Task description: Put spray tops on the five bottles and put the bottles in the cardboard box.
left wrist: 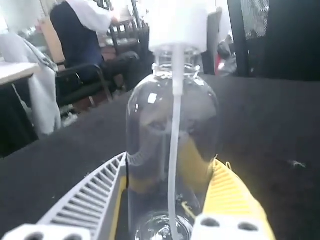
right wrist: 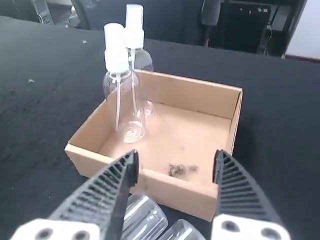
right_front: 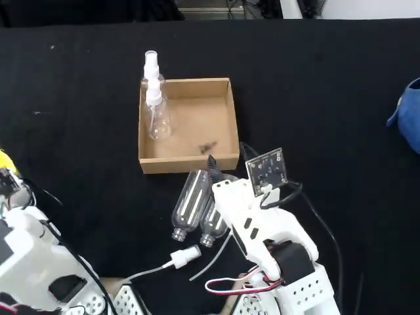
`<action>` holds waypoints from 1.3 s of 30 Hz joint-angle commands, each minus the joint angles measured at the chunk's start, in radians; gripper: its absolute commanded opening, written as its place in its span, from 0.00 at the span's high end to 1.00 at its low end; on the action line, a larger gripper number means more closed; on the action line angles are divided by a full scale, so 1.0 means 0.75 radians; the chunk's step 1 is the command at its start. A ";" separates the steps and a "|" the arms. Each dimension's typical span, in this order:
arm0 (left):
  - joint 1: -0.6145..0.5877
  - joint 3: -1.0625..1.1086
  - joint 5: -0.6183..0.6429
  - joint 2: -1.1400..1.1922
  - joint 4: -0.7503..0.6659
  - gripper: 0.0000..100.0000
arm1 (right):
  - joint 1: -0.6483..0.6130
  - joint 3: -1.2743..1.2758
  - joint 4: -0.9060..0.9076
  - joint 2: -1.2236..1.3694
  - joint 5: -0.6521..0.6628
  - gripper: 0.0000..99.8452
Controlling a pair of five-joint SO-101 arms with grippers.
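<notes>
A clear bottle (left wrist: 172,125) with a white spray top (left wrist: 177,25) stands between the grey and yellow fingers (left wrist: 225,190) of my left gripper (left wrist: 170,165), which is shut on it. The cardboard box (right_front: 187,161) holds two topped bottles (right_front: 158,115) (right_front: 152,67) upright in its far left corner. Two bottles without tops (right_front: 190,200) (right_front: 213,224) lie side by side in front of the box. My right gripper (right wrist: 176,157) hangs open just above them, by the box's near wall (right wrist: 165,187). A loose spray top (right_front: 185,256) with its tube lies near them.
The left arm's base (right_front: 26,262) fills the near left corner and the right arm's body (right_front: 269,243) the near middle, with wires trailing. A blue object (right_front: 410,121) sits at the right edge. Black cloth covers the table.
</notes>
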 commanded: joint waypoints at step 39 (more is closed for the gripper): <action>-0.273 -0.492 0.278 0.691 -0.313 0.68 | 0.041 -0.011 -0.049 -0.019 -0.004 0.78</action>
